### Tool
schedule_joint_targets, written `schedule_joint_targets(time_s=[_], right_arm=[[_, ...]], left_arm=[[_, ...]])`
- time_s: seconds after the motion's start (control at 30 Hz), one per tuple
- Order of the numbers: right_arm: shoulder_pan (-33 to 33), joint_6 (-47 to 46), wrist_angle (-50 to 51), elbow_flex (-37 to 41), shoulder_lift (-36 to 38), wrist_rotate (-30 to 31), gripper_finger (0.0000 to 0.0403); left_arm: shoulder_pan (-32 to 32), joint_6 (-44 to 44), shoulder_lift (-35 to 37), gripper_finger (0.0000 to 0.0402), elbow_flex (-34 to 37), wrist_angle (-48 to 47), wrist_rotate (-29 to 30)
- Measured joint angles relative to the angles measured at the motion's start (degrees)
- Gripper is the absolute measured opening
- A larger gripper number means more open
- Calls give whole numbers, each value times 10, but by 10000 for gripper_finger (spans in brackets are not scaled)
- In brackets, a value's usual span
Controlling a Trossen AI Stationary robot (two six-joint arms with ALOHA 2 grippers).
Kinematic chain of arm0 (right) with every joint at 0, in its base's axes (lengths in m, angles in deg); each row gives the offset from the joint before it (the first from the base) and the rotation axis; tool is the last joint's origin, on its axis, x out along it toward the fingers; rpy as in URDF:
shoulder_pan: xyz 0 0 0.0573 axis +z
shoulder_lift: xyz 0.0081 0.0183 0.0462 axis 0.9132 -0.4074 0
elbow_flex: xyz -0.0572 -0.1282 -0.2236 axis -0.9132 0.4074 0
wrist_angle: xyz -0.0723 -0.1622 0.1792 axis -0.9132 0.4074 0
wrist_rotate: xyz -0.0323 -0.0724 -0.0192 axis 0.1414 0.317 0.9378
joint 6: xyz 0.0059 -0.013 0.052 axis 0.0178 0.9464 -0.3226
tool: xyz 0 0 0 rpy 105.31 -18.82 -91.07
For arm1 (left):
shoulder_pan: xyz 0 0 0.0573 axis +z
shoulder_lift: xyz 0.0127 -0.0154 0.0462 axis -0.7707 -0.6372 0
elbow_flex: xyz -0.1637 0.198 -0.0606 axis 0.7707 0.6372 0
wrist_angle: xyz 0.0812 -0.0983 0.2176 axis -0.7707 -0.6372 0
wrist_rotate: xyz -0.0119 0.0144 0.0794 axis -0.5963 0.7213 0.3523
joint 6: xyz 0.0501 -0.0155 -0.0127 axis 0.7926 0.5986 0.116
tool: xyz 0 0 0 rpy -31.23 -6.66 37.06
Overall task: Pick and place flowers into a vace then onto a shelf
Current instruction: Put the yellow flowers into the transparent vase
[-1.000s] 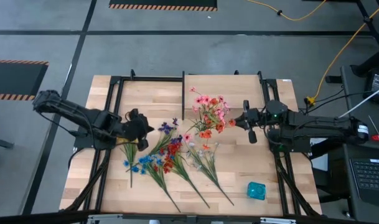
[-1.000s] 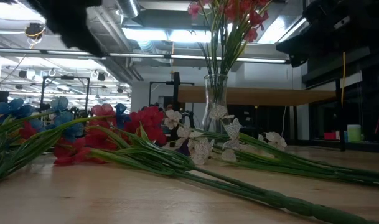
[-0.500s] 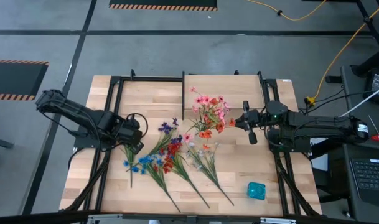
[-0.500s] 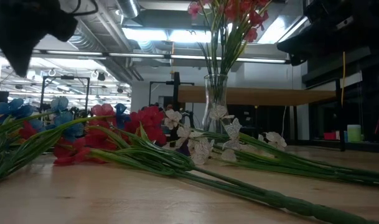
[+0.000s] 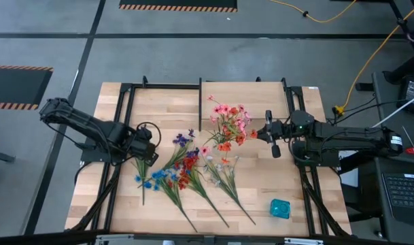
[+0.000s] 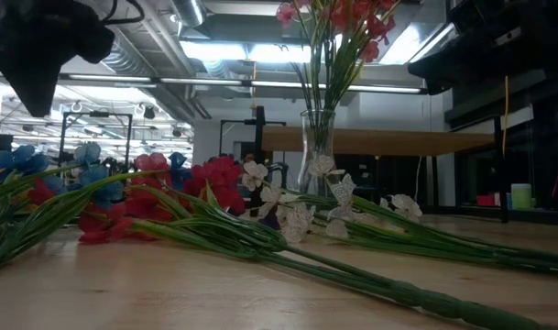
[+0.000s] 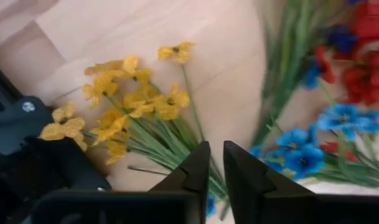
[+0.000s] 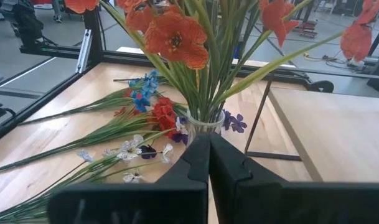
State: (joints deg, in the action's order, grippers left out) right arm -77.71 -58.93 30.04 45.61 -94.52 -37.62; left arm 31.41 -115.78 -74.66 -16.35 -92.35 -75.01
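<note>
Two grippers, one glass vase and several loose flower sprays on a butcher-block tabletop [image 5: 261, 187]; no brand, label or legible writing in any view.

Left gripper [image 5: 145, 139]: high view, at 9 o'clock on the table, over the tops of the loose sprays. Left wrist view: fingers [image 7: 195, 171] narrow, a thin gap between them, holding nothing, poised above the green stems of a yellow spray [image 7: 124, 102]. Only this view shows the yellow blooms; the high view hides them under the arm.

Right gripper [image 5: 274, 139]: at 3 o'clock, just beside the vase bouquet. Right wrist view: fingers [image 8: 195, 165] pressed together, nothing between them, pointing at the vase.

Glass vase [image 6: 318, 151]: upright near table centre, holding red, pink and orange flowers [image 5: 228, 126]. The low and right wrist views show its clear glass; the high view shows blooms alone.

Loose flowers [image 5: 183, 173]: blue, red, purple and white sprays lying flat, fanned from centre toward 6 o'clock, stems pointing to the front edge.

Shelf [image 5: 254, 95]: pale board on black posts at 12 o'clock, behind the vase.

Teal object [image 5: 280, 208]: at 5 o'clock, well apart from the flowers; kind not discernible.
</note>
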Motion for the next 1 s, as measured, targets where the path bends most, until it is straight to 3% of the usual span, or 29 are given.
schedule_joint_targets(time_s=[0.5,0.67,1.0], right_arm=[[0,0,4,0,0,0,5],[0,0,4,0,0,0,5],[0,0,11,0,0,-1,5]], left_arm=[[-60,-189,0,179,63,3,-53],[-91,-266,-5,191,66,7,-45],[-137,-322,-56,192,66,31,-40]])
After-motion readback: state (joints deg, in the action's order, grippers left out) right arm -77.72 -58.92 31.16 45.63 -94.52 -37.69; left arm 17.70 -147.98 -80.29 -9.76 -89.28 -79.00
